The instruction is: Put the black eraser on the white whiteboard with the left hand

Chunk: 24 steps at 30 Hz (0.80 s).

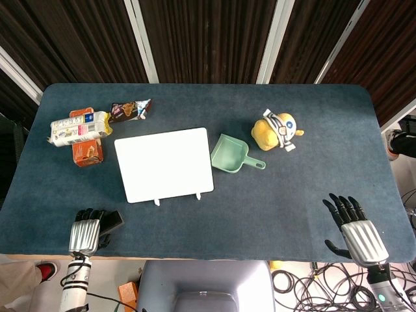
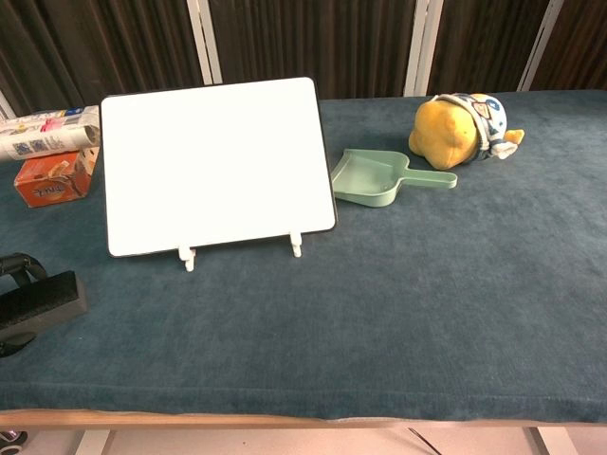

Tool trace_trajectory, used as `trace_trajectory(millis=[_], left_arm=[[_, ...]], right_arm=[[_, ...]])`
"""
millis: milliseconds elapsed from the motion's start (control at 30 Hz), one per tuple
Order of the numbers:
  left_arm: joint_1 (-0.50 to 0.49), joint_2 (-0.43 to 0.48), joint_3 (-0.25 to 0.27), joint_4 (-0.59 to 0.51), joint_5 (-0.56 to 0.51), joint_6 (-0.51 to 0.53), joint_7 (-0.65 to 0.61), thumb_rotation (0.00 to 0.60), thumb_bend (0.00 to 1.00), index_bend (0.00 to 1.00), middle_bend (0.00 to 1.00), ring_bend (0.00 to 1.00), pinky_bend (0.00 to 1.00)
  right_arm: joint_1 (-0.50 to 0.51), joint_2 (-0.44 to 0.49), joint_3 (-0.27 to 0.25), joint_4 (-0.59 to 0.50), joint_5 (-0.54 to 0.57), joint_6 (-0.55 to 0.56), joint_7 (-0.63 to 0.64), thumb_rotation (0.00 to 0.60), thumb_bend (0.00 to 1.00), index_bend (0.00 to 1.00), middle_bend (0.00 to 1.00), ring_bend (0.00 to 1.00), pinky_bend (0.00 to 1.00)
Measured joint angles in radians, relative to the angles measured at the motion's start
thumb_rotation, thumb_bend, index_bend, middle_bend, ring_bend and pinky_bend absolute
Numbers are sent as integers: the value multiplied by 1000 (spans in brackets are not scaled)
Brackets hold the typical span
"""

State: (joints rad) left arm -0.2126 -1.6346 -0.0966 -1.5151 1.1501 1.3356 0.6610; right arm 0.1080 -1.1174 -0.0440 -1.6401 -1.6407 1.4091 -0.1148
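1. Left hand (image 1: 85,233) sits at the near-left edge of the blue table (image 1: 273,201), palm down, its dark fingers curled around the black eraser (image 1: 113,221). The eraser juts out past the fingertips toward the whiteboard side.
2. Chest view: the eraser (image 2: 40,299) is a dark block low over the cloth at far left, with black fingers (image 2: 17,267) wrapped behind it. Whether it touches the table or is lifted just clear, cannot tell.
3. White whiteboard (image 1: 164,164) lies mid-table, its two small white feet toward the near edge; the chest view shows its face (image 2: 216,163) tilted up. Eraser is well short of it, to its near-left, apart from it.
4. Right hand (image 1: 354,224) is at the near-right corner, fingers spread apart and holding nothing.
5. Green dustpan (image 1: 233,155) is just right of the whiteboard, handle pointing right.
6. Yellow plush toy (image 1: 276,130) is beyond the dustpan, further right.
7. Snack packets and an orange box (image 1: 88,140) are clustered at the far-left corner.
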Motion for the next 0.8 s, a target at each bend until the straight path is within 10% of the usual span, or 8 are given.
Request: trace_trajectory(millis=[400, 800], left_arm=[[-13, -13, -11, 17, -6, 12, -20, 540, 333, 476, 575, 333, 177], [-28, -33, -21, 57, 38, 41, -67, 600, 600, 741, 875, 595, 229]], right_arm=[[4, -2, 0, 0, 2, -9, -7, 600, 158, 0, 0, 0, 0], [1, 1, -1, 0, -1, 0, 5, 600, 158, 0, 0, 0, 0]])
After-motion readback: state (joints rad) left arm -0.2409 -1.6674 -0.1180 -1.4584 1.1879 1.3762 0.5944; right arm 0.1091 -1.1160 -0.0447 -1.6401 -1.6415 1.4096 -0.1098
